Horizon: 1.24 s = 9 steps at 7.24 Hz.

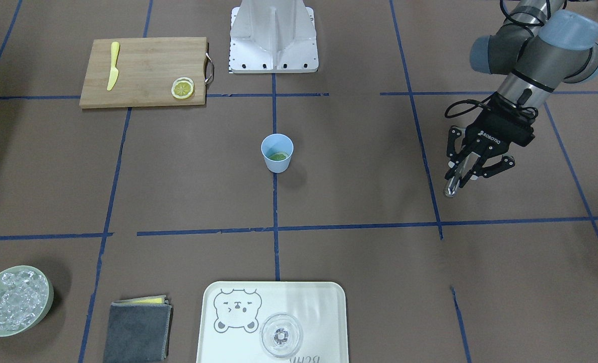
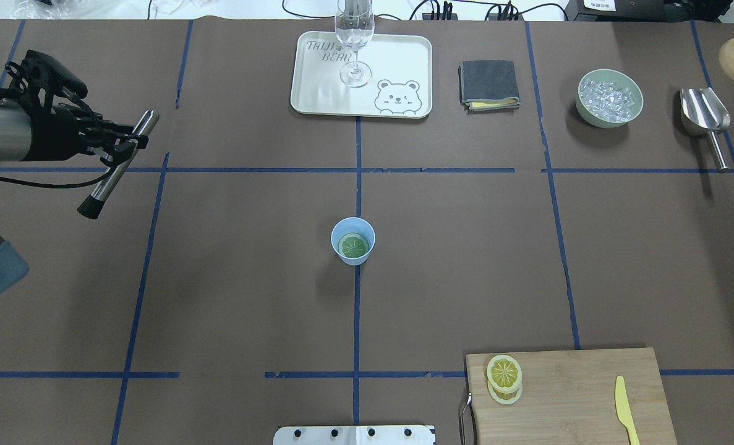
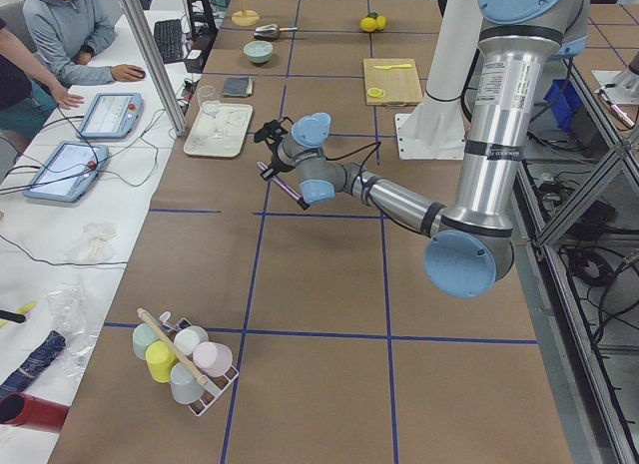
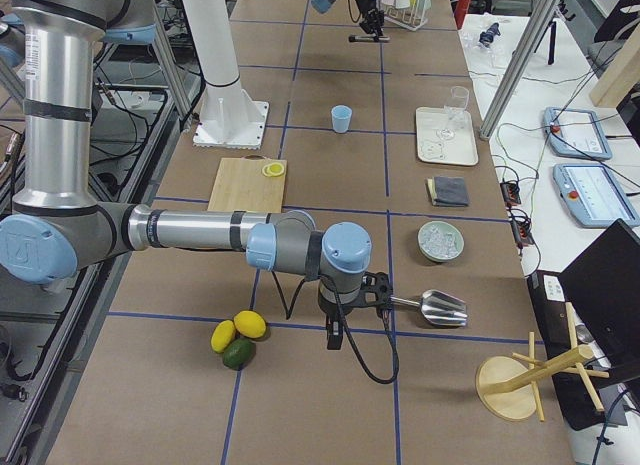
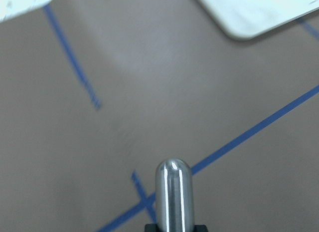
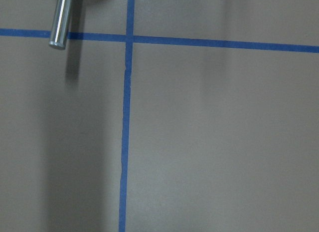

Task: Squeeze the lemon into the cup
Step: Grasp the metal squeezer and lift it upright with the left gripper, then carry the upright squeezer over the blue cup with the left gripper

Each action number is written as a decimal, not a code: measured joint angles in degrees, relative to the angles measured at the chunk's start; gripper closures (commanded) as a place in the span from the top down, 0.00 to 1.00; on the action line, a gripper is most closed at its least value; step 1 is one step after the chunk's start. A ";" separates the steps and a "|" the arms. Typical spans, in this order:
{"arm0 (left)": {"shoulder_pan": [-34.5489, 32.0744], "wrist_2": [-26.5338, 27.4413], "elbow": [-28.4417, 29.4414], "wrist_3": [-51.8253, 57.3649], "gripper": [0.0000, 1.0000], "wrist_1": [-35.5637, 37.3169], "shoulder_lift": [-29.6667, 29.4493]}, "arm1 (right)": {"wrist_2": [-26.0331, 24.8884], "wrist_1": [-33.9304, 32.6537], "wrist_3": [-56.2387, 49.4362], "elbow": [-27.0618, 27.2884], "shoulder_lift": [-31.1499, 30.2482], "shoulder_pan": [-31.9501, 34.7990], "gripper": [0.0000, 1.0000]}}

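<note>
The light blue cup (image 2: 353, 242) stands at the table's middle, also in the front view (image 1: 277, 154), with a green round slice (image 2: 353, 246) lying inside it. Two lemon slices (image 2: 504, 372) lie overlapped on the wooden cutting board (image 2: 577, 395), seen in the front view as a lemon slice (image 1: 183, 88). My left gripper (image 2: 127, 143) is far to the cup's left, above the table, shut on a metal rod (image 2: 116, 167); the gripper also shows in the front view (image 1: 464, 171). My right gripper (image 4: 372, 288) shows only in the right side view, beside the scoop's handle; it is open.
A pale yellow knife (image 2: 625, 409) lies on the board. At the far edge stand a white bear tray (image 2: 323, 93) with a clear glass (image 2: 354, 37), a folded grey cloth (image 2: 489, 83), a green bowl of ice (image 2: 609, 97) and a metal scoop (image 2: 705, 117).
</note>
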 measured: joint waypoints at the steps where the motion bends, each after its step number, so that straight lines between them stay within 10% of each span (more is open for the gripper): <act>1: 0.14 1.21 0.70 -0.96 0.00 -8.78 -0.67 | 0.00 0.00 0.00 0.04 -0.13 0.13 1.00; 5: 6.47 6.90 8.03 -2.56 0.00 -35.77 -13.28 | -0.77 0.19 0.04 0.27 -0.50 0.50 1.00; 9: 19.45 23.50 13.77 -0.48 0.00 -51.27 -21.95 | -1.94 2.45 0.25 0.09 -1.00 0.56 1.00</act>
